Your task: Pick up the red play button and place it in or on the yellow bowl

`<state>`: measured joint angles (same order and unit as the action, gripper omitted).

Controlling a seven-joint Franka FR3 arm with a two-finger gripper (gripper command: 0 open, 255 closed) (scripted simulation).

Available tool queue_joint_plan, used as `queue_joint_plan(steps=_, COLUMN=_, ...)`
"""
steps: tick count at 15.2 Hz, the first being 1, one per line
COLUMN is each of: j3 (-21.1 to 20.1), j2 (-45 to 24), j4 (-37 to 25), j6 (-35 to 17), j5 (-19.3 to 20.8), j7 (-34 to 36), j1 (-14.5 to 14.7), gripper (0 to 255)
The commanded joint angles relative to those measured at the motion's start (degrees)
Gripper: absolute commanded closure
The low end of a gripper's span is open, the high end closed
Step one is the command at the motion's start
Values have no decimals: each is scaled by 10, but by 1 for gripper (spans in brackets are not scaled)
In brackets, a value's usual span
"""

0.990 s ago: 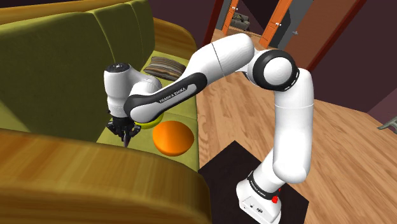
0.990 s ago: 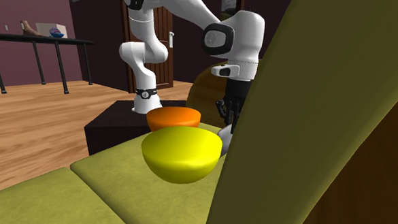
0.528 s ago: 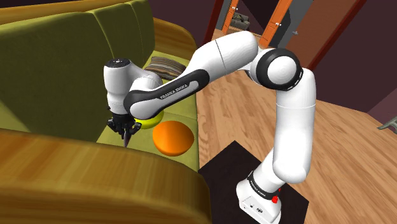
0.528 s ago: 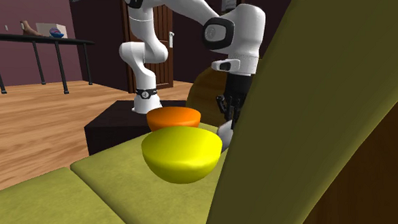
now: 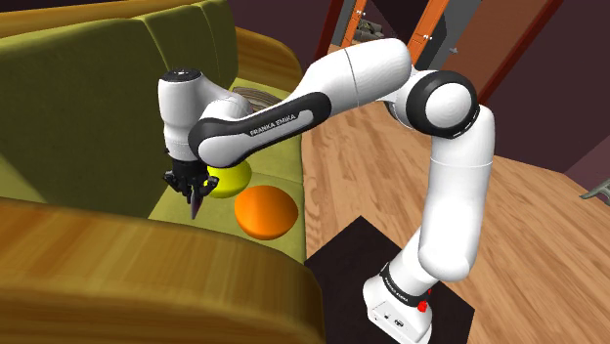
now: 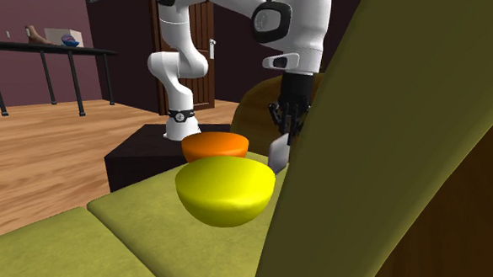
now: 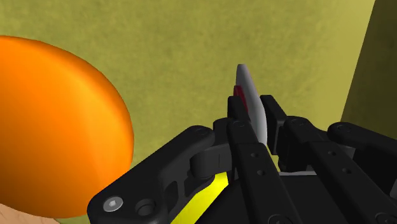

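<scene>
The green sofa [image 5: 98,78] is carrying the yellow bowl [image 6: 224,190] on its seat. Just beside the bowl, the black gripper [image 7: 253,118] is hanging with its fingers [image 7: 236,127] clamping the play button [image 7: 248,92] edge-on (a thin grey disc, red on one face). It is looking rigid, light and slick; pinching across the flat faces is suiting it.

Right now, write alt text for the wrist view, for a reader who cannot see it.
Two black fingers clasp a thin grey button with a red mark, seen edge-on, over an olive-green sofa cushion. A large orange bowl sits beside the fingers, and a sliver of the yellow bowl shows close by them.
</scene>
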<state>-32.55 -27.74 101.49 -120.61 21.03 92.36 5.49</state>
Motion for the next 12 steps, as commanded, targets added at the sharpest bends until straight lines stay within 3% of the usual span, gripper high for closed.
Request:
queue_joint_plan(steps=1, j3=-3, j2=7, j4=-7, j6=13, j5=-5, j7=-4, j1=-1, gripper=255)
queue_joint_plan(steps=12, j3=-18, j2=44, j4=-43, j6=79, j5=-33, j7=-24, j1=-9, gripper=255)
